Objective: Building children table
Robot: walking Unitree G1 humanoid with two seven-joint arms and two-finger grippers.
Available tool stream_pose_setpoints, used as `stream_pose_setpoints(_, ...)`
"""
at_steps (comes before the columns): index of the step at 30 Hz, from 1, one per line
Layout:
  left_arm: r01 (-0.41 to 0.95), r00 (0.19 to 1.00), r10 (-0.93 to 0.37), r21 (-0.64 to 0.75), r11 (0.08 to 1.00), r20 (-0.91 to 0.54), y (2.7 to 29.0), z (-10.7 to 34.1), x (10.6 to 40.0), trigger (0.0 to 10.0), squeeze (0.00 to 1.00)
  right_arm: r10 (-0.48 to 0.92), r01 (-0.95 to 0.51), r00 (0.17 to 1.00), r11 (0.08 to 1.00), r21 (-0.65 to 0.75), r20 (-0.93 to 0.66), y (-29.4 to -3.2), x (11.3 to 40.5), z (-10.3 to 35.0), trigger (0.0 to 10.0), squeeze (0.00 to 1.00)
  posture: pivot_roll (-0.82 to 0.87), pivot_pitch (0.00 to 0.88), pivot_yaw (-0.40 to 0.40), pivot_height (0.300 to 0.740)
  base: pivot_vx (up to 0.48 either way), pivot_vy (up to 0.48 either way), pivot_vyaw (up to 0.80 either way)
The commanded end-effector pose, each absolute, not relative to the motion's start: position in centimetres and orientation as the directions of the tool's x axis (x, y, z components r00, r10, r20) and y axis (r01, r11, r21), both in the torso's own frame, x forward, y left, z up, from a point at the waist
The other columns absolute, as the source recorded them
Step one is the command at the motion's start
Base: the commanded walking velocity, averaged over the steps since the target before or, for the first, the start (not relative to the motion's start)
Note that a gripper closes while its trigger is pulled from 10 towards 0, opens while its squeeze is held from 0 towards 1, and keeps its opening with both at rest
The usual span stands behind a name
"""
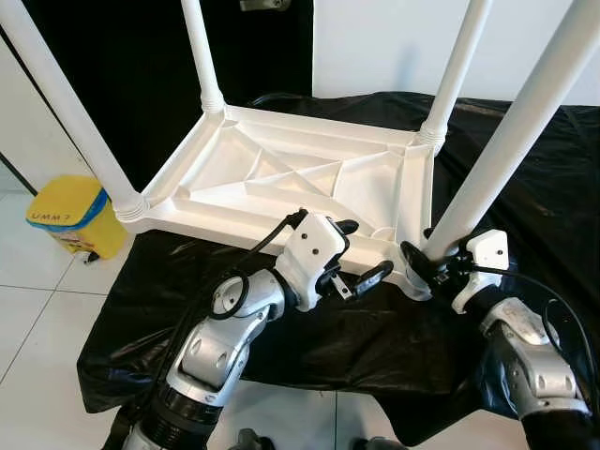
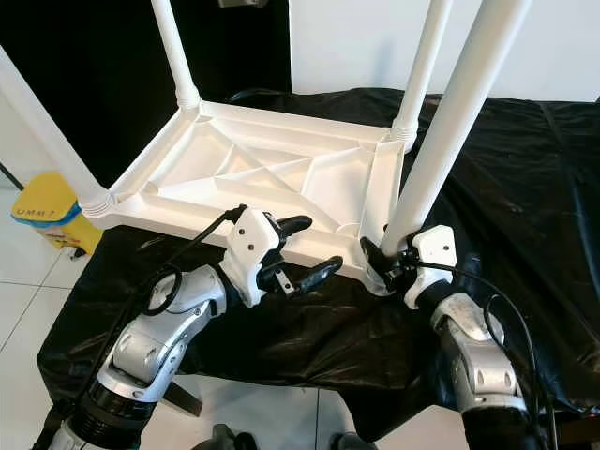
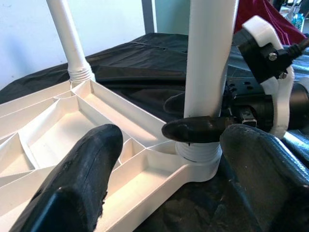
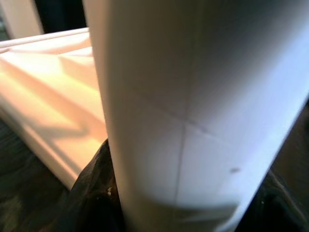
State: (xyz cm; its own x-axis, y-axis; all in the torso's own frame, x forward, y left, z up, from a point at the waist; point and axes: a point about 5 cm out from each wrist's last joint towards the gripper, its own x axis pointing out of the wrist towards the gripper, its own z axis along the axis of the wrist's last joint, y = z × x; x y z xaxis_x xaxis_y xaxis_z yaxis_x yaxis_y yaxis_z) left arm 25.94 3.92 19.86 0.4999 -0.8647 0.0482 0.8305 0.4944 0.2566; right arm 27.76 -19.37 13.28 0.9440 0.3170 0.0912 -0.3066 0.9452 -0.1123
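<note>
While your right gripper [image 1: 433,263] is clamped around the foot of the nearest table leg [image 1: 511,141], its black fingers [image 3: 200,129] wrapping the white tube just above the ribbed collar, treat this as the seating step for the fourth leg. From that grip the leg rises up and away from the gripper, and its base sits in the corner socket directly below the fingers, touching the upturned white tabletop [image 1: 281,178].

Your left gripper [image 1: 361,253] hangs just beside the right one, on the tabletop side of it, with its fingers spread apart and holding nothing. One finger lies over the near rim of the tabletop and the other reaches out toward the gripped leg's collar without closing on it.

Farther out from both grippers, three more legs already stand in their corners: one across the short end from the right gripper [image 1: 457,70], one at the far corner [image 1: 202,56], and one beyond the left gripper on the near side [image 1: 70,112]. The whole table rests upside down on a black sheet [image 1: 525,178], and a yellow bin [image 1: 73,216] stands on the floor well past the left arm.

I judge the next move to be turning or pressing the held leg fully home, so steady the tabletop with the left gripper and keep the leg in line with its socket.
</note>
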Motion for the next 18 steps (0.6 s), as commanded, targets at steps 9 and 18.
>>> stream_pose_setpoints(9,0.834,0.498,-0.865,0.24,0.496,0.058,3.6,19.8,25.8,10.0,0.0,-0.117,0.116,0.991,0.993,-0.021,-0.059,-18.4,25.9,9.6,10.0,0.0,-0.17,0.107,0.023,0.74,0.0,0.0,0.0)
stream_pose_setpoints(18,0.839,0.487,-0.872,0.245,0.485,0.057,3.5,19.8,26.0,10.0,0.0,-0.193,0.196,0.979,0.979,0.054,-0.065,-15.9,25.3,9.7,10.0,0.0,-0.18,0.1,0.037,0.74,0.0,0.0,0.0)
